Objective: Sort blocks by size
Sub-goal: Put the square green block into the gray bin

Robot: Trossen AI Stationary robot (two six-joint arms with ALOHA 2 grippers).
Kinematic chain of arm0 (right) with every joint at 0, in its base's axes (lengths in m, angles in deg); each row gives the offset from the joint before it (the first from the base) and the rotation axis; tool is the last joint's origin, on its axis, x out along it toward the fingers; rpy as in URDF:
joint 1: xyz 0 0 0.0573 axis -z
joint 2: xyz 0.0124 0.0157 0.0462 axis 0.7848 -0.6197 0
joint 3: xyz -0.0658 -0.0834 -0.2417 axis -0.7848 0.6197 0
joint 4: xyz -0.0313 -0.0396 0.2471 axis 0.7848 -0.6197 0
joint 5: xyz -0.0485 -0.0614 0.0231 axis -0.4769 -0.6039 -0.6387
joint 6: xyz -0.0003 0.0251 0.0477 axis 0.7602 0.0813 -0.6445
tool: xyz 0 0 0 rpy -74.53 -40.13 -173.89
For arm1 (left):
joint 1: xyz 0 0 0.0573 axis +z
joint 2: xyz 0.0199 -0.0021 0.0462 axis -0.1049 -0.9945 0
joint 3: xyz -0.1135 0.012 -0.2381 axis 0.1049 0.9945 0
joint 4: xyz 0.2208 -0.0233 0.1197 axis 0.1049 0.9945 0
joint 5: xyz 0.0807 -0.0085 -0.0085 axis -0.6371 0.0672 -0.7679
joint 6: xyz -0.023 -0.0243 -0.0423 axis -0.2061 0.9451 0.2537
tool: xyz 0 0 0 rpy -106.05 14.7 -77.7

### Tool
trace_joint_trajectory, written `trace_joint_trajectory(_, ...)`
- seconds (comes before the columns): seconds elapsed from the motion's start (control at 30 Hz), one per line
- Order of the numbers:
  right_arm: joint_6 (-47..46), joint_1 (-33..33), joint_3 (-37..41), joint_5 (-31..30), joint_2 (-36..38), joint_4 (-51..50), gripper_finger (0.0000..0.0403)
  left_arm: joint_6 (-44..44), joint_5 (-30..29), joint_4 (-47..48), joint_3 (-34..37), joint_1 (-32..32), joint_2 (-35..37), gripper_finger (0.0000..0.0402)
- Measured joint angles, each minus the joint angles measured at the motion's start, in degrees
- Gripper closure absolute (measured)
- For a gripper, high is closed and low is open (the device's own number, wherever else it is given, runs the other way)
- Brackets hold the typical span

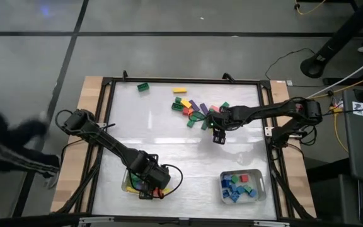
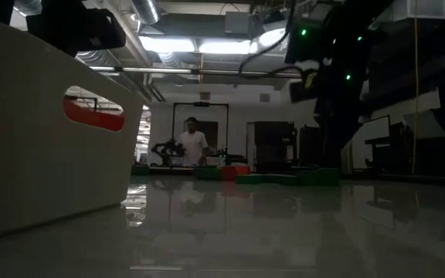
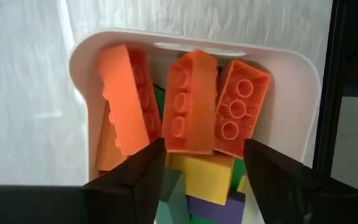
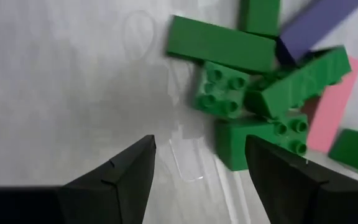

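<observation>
Loose blocks (image 1: pixel 197 110) lie heaped toward twelve o'clock on the table (image 1: pixel 181 151), a green one (image 1: pixel 143 87) and a yellow one (image 1: pixel 179 91) apart from them. Long orange blocks (image 3: pixel 191 102) fill the tray (image 3: pixel 291 68) at seven o'clock, under the left gripper (image 3: pixel 201 171), jaws wide, holding nothing. Small blue ones sit in the five o'clock tray (image 1: pixel 242 186). The right gripper (image 4: pixel 197 165), jaws wide, hangs beside green blocks (image 4: pixel 229 93).

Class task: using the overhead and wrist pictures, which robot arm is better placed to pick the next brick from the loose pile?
The right gripper: open, beside the loose pile of plastic bricks. The left gripper is over the pale tray of long bricks.
</observation>
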Motion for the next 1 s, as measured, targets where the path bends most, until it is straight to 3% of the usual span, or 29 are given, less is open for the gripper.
trace_joint_trajectory(0.4, 0.57, 8.23, 0.0, 0.15, -4.47, -0.02, 0.0155, -2.04, 0.0, 0.07, 0.0, 0.0, 0.07, 0.0205)
trace_joint_trajectory(0.7, 1.79, 9.52, -0.24, 2.86, -7.35, 1.37, 0.0156, -3.46, -0.02, -0.17, -0.02, 0.0, 0.09, 0.0205)
trace_joint_trajectory(1.0, 1.81, 9.54, -0.26, 4.96, -7.46, 1.24, 0.0231, -4.29, -0.07, -0.15, -0.02, 0.94, 0.11, 0.0206)
